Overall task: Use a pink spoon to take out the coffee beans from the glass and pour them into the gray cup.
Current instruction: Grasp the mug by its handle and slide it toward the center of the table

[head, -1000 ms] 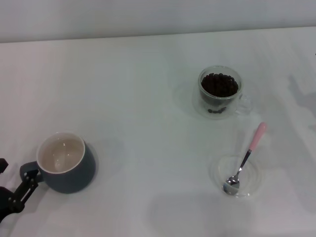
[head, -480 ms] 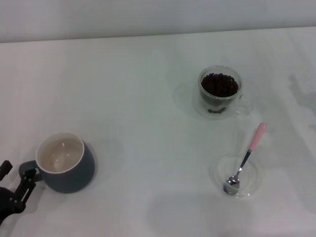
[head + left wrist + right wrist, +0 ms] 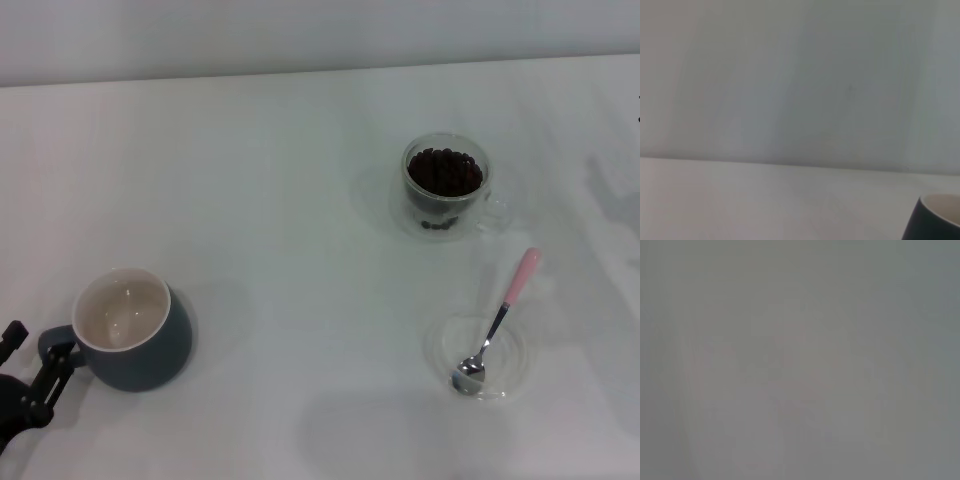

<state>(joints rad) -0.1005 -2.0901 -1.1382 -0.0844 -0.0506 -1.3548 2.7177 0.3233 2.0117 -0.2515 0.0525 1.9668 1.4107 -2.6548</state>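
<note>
Two grippers on the rig; only one is in view. Left gripper (image 3: 32,375) sits at the near-left corner of the table (image 3: 280,200), right at the loop handle of the gray cup (image 3: 135,340). Its fingers (image 3: 58,372) stand apart w/ the cup handle between them; one tip is very near the cup handle, contact cannot be confirmed. Right gripper not seen in the head view, and the right wrist view shows nothing readable, so its fingers: cannot tell.

Step in hand, by judgement: task at its start, no scoop made. Pink spoon (image 3: 495,325) lies unheld, bowl resting in the clear saucer (image 3: 478,352), handle angled up and away over the rim toward the glass (image 3: 447,185). Glass stands beyond the saucer, near it but apart, full of coffee beans (image 3: 445,170). Gray cup inside looks cream-white and bare of beans.

Spoon vs fingers: well apart. It is on the right side of the table, the visible fingers on the far left.

Next move, as judged: the left gripper closes on the cup handle; then a gripper must reach the spoon handle and close on the pink end, prob. the right arm as the nearer side. Handle is thin and low, so approach needs care not to shove the saucer.
</note>
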